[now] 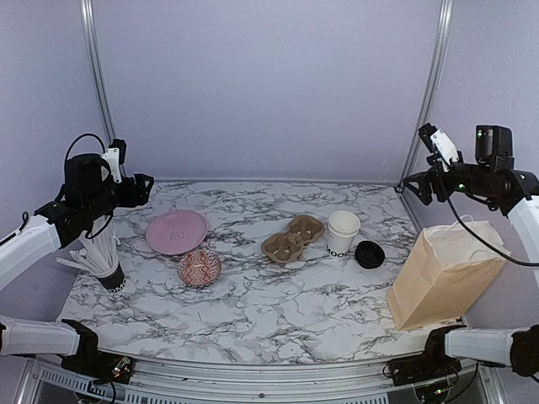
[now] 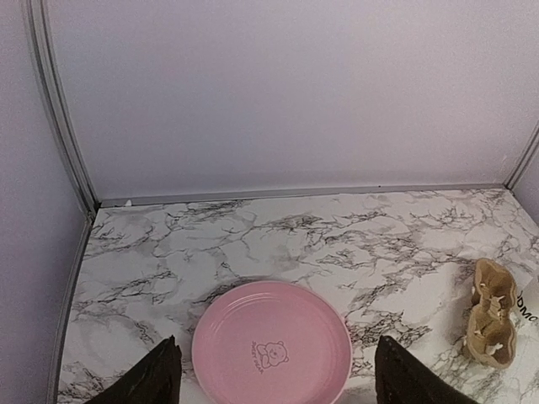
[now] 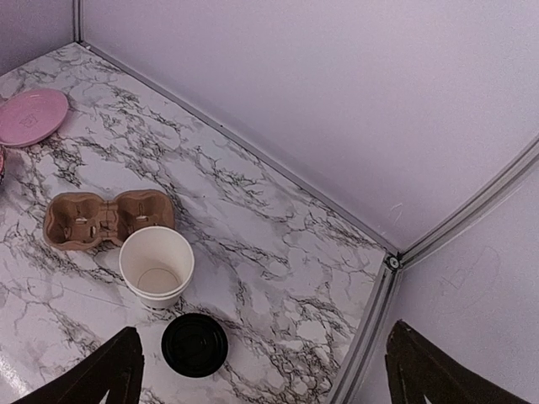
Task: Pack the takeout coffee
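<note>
— Where's the cup [image 1: 343,231]?
— Upright on the table [image 1: 253,303], just right of the tray [image 1: 293,238]. Its lid [image 1: 370,254] lies off, further right.
— Filled?
— The right wrist view shows it empty. Only the top view shows the bag [image 1: 444,273].
— Tools?
— Left tool [image 2: 275,349] and right tool [image 3: 265,337] are both spread wide, holding nothing.

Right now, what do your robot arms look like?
My left arm and right arm are white tubes joined by chunky black joints. The left gripper and right gripper are black, each with two dark pointed fingers. Thin black cables loop near the wrists. I can't see any writing on them.
</note>
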Robot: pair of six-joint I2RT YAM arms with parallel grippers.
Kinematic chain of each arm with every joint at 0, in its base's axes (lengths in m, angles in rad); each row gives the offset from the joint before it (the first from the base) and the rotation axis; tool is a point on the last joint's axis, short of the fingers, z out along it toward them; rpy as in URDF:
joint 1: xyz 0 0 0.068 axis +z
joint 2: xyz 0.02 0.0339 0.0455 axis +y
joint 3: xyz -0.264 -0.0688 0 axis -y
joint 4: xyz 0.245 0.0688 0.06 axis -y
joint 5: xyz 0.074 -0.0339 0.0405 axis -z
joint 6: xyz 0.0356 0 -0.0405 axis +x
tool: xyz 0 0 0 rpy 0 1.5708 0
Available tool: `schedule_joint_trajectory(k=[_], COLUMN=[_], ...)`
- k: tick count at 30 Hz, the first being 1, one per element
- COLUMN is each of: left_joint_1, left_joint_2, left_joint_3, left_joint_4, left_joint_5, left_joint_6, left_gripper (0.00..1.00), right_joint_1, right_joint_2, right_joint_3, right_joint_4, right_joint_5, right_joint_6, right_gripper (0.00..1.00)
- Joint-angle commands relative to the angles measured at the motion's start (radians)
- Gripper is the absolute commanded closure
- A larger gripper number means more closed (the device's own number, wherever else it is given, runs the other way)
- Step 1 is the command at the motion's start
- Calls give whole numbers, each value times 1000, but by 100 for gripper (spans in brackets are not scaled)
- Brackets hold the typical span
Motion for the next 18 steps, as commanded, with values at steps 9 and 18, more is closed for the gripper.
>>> schedule_joint_trajectory(k=[9, 18], left_joint_1=[13, -51], left_joint_2=[-18, 23], left_joint_3=[-17, 28], left_joint_4=[123, 106], left_joint_5=[91, 276], left_joint_6=[-20, -29], left_gripper=[18, 28], right_joint_1=[18, 118], right_joint_2=[-52, 23], right_joint_3=[170, 150], right_joint_4=[-486, -471], right_joint_5=[-69, -204], right_joint_6=[-417, -431], right_gripper=[1, 7])
